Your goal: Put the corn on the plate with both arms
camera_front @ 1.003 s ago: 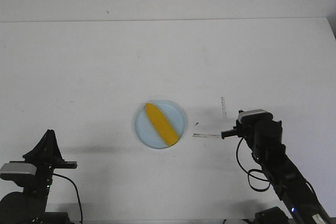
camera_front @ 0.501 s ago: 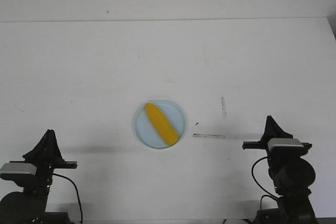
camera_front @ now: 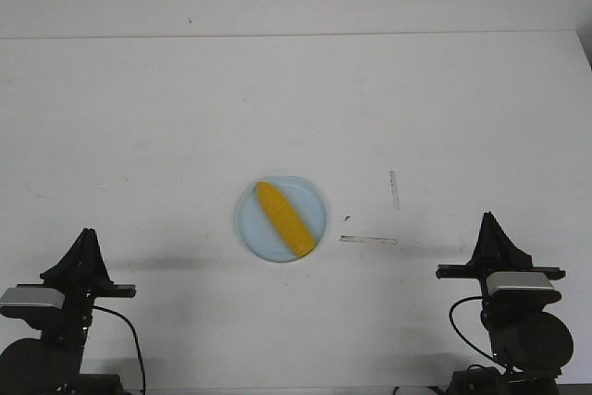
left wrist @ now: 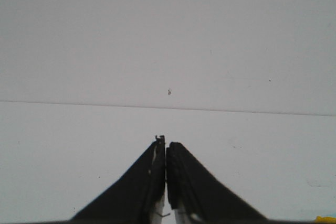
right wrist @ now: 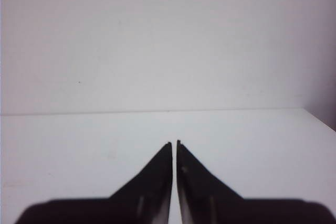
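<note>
Front view, lower corners of the frame: the left gripper (camera_front: 86, 238) and the right gripper (camera_front: 488, 224) both point away from the camera, each empty with its jaws pressed together, which the wrist views confirm. Outward from them lies bare white table (camera_front: 139, 117), with two short tape marks (camera_front: 368, 240) right of centre. The corn (camera_front: 283, 219) lies diagonally inside the plate (camera_front: 252, 228) at centre frame, well apart from both grippers. Placement appears complete. Remaining risk is judged low: the smooth cob could roll over the low rim if the table were jolted or an arm swept through the centre.
</note>
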